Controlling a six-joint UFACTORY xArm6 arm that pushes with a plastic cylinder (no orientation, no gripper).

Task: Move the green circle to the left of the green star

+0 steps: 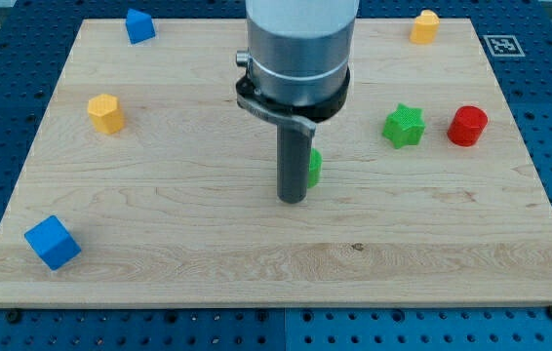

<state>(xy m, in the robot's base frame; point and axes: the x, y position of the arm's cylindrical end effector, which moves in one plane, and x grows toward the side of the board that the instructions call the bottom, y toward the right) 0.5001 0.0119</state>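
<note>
The green circle [314, 167] is mostly hidden behind my rod near the board's middle; only its right edge shows. The green star [404, 126] lies to its upper right, apart from it. My tip [293, 200] rests on the board right against the circle's left side, slightly below it.
A red block [468, 126] sits just right of the green star. A yellow block [424, 26] is at the top right, a yellow block [106, 113] at the left, a blue block [139, 25] at the top left, a blue cube [53, 242] at the bottom left. The wooden board [256, 263] has edges all round.
</note>
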